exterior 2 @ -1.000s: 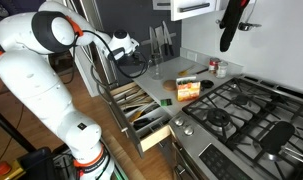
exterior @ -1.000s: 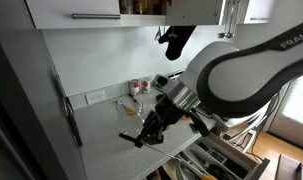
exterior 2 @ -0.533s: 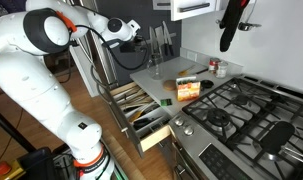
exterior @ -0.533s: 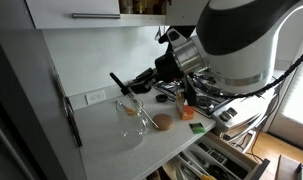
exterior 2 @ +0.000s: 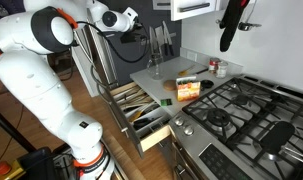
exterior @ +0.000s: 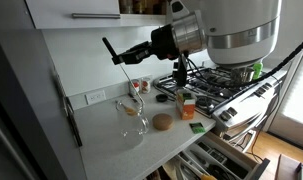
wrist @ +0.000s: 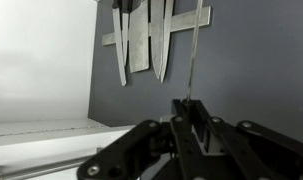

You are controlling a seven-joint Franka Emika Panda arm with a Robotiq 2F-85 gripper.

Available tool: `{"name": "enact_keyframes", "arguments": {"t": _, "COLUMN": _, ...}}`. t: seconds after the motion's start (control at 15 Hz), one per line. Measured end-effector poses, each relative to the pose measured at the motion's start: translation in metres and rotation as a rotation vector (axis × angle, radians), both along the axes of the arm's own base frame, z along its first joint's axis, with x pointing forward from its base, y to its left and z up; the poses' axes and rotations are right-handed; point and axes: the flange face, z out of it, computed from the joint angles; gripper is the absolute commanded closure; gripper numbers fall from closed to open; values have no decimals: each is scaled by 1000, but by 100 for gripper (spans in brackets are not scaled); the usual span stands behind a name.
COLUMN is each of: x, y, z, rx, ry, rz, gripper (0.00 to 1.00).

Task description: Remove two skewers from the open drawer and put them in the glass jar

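1. High above the counter (exterior: 101, 142), your gripper (exterior: 112, 50) has its jaws pressed together on a skewer (wrist: 196, 55). The wrist view shows the thin rod standing out from between the fingers, with the knives (wrist: 141, 40) on the wall behind it. Only one rod is pinched there.
2. Treat the skewer as almost weightless and stiff but very thin. By its look, it could pivot in the pinch, or flex and flick, if its tip catches on anything.
3. Your hold seems to be near one end, so the long free length will swing with every wrist turn. Rotate slowly.
4. Your target, the glass jar (exterior: 132, 118), stands on the counter well below the gripper, near a flat brown disc (exterior: 163, 122). It looks small, light and breakable, so a sideways push could tip it. Bring the free tip down through the mouth, not against the rim.
5. Expect the rod to lean on the rim once let go, and release only when the tip is low inside.
6. Below the counter edge the drawer (exterior 2: 141, 108) stands open. A thin round rod lying there will likely roll, so pinch it near one end.
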Motion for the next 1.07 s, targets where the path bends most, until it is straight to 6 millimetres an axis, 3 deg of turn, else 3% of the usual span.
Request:
{"name": "enact_keyframes", "arguments": {"t": 0.07, "x": 1, "y": 0, "z": -1, "rx": -1, "ry": 2, "rz": 0, "gripper": 96}}
{"name": "enact_keyframes", "arguments": {"t": 0.27, "x": 3, "y": 1, "z": -1, "rx": 0, "ry": 0, "rz": 0, "gripper": 96}}
{"name": "enact_keyframes", "arguments": {"t": 0.6, "x": 20, "y": -1, "z": 36, "rx": 35, "ry": -75, "rz": -7, "gripper": 96}}
{"name": "enact_keyframes", "arguments": {"t": 1.07, "x": 59, "y": -2, "z": 21, "rx": -19, "ry": -115, "rz": -6, "gripper": 96}}
